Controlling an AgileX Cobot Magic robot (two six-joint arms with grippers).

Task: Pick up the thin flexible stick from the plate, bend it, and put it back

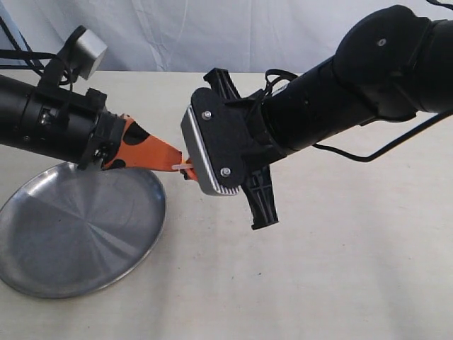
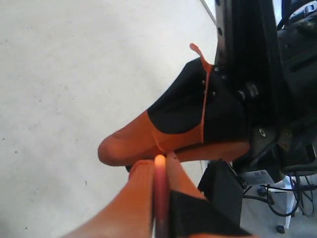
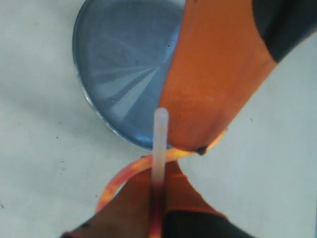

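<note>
**Exterior view**
Stick: only a whitish tip [image 1: 185, 167] shows, roughly level, in the air just past the plate's rim.
Grippers: the left gripper [image 1: 178, 163] meets the right gripper [image 1: 188, 173] tip to tip; the right one is mostly hidden by its own camera housing.
Plate [image 1: 42, 205]: on the worktop, well away from the cloth-backed edge.
Worktop [image 1: 340, 269]: pale beige, with a white cloth [image 1: 212, 35] behind it.

**Left wrist view**
Left jaws: clamped on the stick [image 2: 159, 163], whose end points out towards the right gripper [image 2: 119, 148].

**Right wrist view**
Right jaws: clamped on the stick [image 3: 160, 124], with the whitish tip pointing towards the plate [image 3: 89, 99].
Bend: an orange arc curves from the right gripper [image 3: 157, 173] to the left gripper [image 3: 190, 134].
</note>
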